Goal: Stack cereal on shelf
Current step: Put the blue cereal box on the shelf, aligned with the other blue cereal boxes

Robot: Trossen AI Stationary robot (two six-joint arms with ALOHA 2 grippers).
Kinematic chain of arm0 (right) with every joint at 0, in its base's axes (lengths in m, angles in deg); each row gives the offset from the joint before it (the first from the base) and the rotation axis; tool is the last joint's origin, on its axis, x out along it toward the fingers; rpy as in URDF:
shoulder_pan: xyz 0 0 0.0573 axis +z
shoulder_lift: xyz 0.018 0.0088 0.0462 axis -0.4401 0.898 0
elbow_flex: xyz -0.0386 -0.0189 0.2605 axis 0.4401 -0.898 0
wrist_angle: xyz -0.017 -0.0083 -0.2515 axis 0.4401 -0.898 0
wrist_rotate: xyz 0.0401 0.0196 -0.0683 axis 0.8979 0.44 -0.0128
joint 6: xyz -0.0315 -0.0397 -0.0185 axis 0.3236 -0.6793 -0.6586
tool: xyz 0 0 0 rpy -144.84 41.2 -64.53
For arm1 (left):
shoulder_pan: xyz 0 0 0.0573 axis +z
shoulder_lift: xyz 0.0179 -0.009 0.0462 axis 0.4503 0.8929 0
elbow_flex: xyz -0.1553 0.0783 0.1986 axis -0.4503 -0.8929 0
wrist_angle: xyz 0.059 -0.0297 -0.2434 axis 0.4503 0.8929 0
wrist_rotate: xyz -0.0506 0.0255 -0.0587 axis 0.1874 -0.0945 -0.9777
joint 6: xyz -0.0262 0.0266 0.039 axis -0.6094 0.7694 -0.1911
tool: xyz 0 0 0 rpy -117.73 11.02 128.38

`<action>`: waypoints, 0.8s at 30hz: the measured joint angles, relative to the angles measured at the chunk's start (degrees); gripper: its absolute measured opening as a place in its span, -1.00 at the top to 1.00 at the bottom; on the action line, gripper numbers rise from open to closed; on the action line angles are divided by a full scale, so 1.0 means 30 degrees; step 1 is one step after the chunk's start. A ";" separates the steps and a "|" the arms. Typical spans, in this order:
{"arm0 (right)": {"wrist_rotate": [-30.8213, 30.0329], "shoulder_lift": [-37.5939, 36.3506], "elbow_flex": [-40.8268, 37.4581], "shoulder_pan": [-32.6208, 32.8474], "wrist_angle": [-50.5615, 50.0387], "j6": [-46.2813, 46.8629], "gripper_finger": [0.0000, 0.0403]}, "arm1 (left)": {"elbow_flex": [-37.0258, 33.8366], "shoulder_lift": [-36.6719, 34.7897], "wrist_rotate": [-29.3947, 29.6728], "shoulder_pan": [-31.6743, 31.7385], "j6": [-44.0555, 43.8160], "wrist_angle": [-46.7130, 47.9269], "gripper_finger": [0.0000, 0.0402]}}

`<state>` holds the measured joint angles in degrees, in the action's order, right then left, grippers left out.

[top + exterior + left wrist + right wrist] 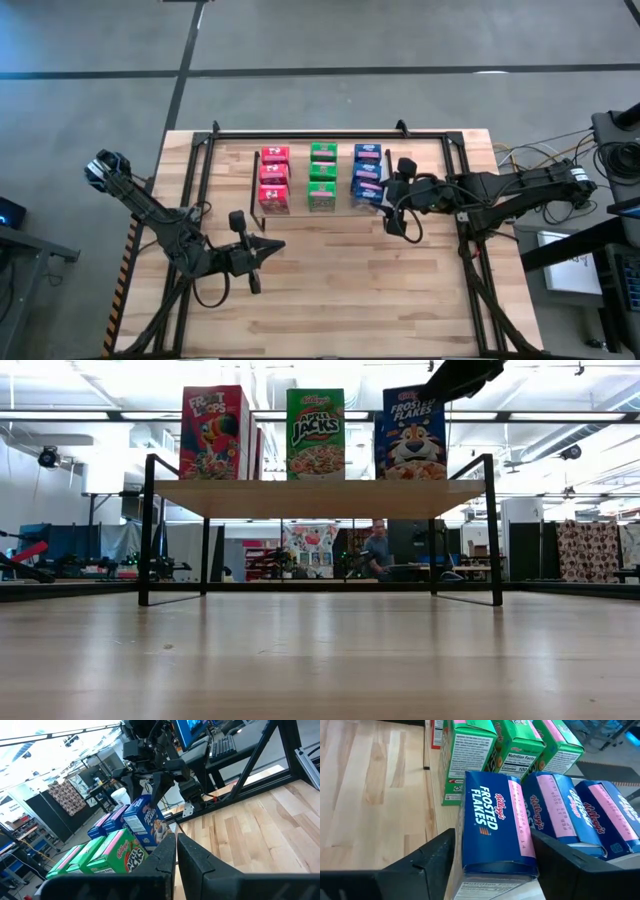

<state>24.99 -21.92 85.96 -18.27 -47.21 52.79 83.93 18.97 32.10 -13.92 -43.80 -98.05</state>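
Behind the shelf, a blurred room is seen; "Frosted Flakes" is read on the blue box bracketed by the right gripper, jaws apart; the left gripper is held together.

Room: grey concrete floor around the light wood table. Beyond: white ceiling with strip lights, patterned curtain, desks with a computer monitor, one person far off.

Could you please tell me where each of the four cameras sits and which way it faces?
High view: overhead, straight down; both arms, wire-framed wooden shelf.
Low view: tabletop height, level across; shelf, part of one arm.
Left wrist view: left gripper, shut, facing the right gripper.
Right wrist view: its fingers astride the front blue Frosted Flakes cardboard box.
Shared: that box appears in all views.
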 joint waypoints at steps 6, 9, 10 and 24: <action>-0.0068 -0.0151 0.0000 0.0000 0.0037 0.0045 -0.30 | -0.0005 0.0000 0.0002 0.0000 0.0000 0.0000 1.00; -0.0066 -0.0240 0.0001 0.0000 0.0032 0.0166 -0.37 | -0.0004 0.0000 0.0000 0.0000 -0.0004 0.0007 1.00; -0.0060 -0.0264 0.0010 0.0000 0.0028 0.0166 -0.39 | 0.0000 0.0000 0.0000 0.0000 0.0000 0.0007 1.00; 0.1308 -0.0306 0.3048 0.0298 -0.1668 0.0951 -0.31 | -0.0007 0.0000 0.0007 0.0000 0.0341 0.0012 1.00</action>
<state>28.92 -22.84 95.10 -17.38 -52.22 55.64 83.91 18.97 32.12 -13.92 -42.78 -98.01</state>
